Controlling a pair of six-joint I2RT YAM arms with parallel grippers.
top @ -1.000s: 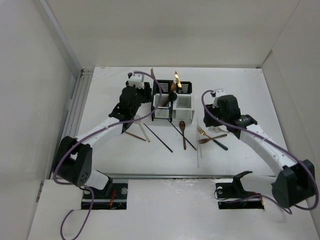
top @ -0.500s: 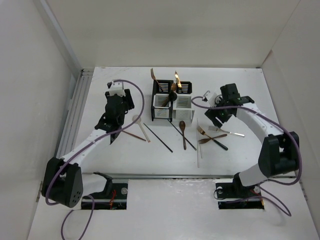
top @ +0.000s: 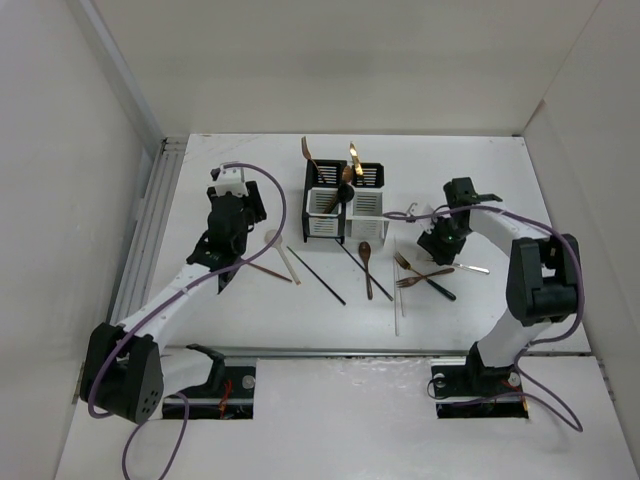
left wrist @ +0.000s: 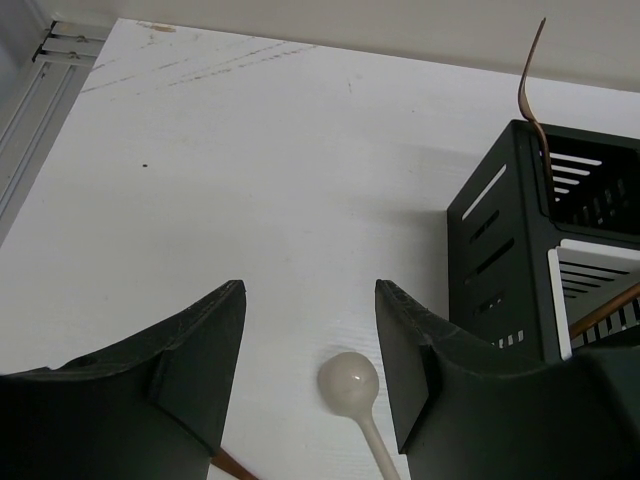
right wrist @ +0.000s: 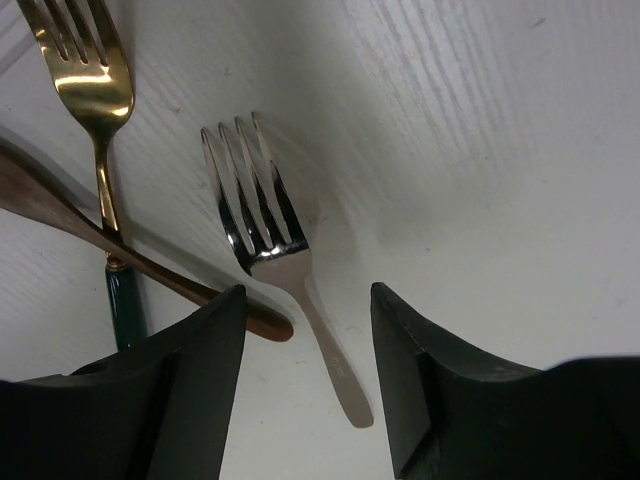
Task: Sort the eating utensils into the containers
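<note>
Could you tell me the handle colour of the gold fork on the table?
The gold fork has a dark green handle, clearest in the right wrist view.

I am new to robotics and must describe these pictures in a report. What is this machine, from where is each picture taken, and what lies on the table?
These are two robot arms bolted to a table. The wide picture comes from a fixed camera above and behind them. The other two come from cameras on the wrists, so the dark shapes at the bottom are each arm's own fingers. Loose cutlery lies on the table: a cream spoon near the left end effector, a silver fork under the right end effector, a gold fork beside it, a brown spoon and black chopsticks. Two joined caddies already hold a few pieces. Both end effectors are open and hold nothing.
</note>
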